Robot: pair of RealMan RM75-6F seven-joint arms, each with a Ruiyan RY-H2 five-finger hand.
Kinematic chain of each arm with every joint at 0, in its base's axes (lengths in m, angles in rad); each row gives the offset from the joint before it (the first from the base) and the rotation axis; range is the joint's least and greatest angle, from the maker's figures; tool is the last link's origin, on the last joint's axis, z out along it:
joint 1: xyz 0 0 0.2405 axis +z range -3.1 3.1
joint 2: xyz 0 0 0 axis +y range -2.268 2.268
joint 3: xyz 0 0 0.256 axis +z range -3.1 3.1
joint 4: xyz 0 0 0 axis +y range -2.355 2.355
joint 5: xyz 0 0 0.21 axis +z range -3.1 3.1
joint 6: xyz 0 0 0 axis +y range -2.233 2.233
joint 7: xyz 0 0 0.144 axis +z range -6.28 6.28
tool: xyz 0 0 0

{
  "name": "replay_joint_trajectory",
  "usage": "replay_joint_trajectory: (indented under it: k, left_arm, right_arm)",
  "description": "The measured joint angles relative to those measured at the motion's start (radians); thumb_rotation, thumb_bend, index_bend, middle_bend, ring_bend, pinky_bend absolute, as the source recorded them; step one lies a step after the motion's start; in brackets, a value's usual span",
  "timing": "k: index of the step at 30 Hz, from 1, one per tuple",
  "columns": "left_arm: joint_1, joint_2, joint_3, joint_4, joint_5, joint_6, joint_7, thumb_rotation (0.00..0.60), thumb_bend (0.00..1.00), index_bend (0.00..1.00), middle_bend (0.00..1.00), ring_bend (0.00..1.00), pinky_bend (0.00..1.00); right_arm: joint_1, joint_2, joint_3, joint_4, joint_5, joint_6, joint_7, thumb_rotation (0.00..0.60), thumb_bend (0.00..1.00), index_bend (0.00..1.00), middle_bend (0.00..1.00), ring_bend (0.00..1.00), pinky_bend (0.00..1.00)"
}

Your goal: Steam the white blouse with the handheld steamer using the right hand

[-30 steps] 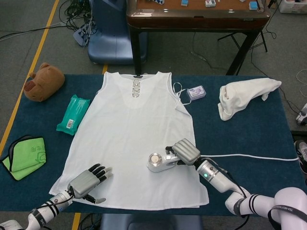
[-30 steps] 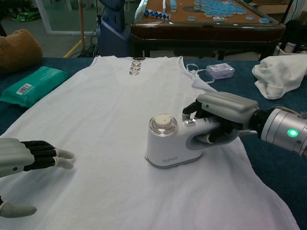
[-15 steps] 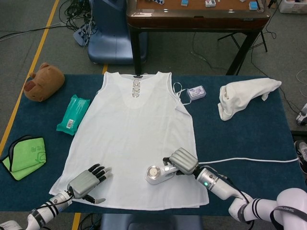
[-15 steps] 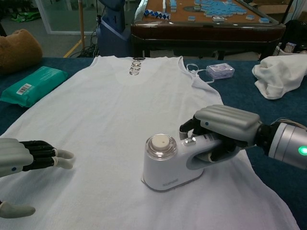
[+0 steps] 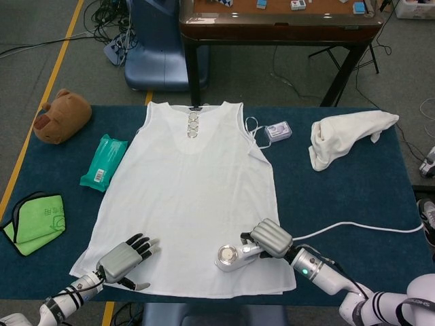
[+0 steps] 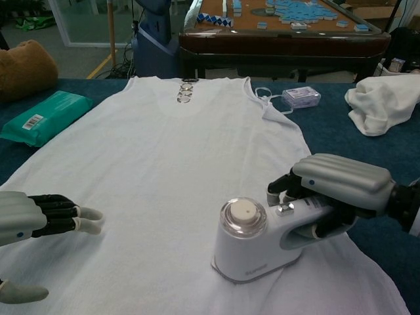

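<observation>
Fingers of the right hand (image 5: 271,238) wrap the handle of the white handheld steamer (image 5: 236,255), which sits flat on the white blouse (image 5: 187,190) near its hem at about five o'clock, its white cord (image 5: 353,229) trailing off toward three o'clock. At seven o'clock the left hand (image 5: 122,257) holds nothing, fingers extended and resting on the blouse's lower corner. Beyond the garment on the blue table (image 5: 353,190) lie a green wipes pack (image 5: 103,161) and brown plush toy (image 5: 61,115) around ten o'clock, a green cloth (image 5: 35,221) at nine, and a crumpled white cloth (image 5: 343,136) at two.
</observation>
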Motion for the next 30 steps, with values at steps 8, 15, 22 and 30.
replay_joint_trajectory:
  k: [8,15,22,30]
  left_arm:
    - [0.002,0.014,-0.008,-0.021,-0.001,0.017,0.015,0.221,0.17,0.02,0.00,0.00,0.00]
    - [0.010,0.047,-0.025,-0.051,-0.008,0.051,0.024,0.231,0.17,0.02,0.00,0.00,0.00]
    - [0.025,0.083,-0.060,-0.068,-0.040,0.106,0.007,0.237,0.17,0.02,0.00,0.00,0.00]
    - [0.059,0.120,-0.095,-0.076,-0.074,0.178,-0.035,0.236,0.17,0.02,0.00,0.00,0.00]
  right_arm:
    - [-0.040,0.064,0.018,-0.043,-0.009,0.103,0.013,0.600,0.68,0.91,0.92,0.87,0.80]
    - [-0.084,0.146,0.076,-0.063,0.058,0.164,0.021,0.600,0.68,0.91,0.92,0.87,0.80]
    - [-0.140,0.190,0.107,0.008,0.171,0.151,0.049,0.600,0.68,0.91,0.90,0.86,0.80]
    - [-0.186,0.160,0.115,0.149,0.233,0.101,0.086,0.600,0.68,0.91,0.87,0.83,0.78]
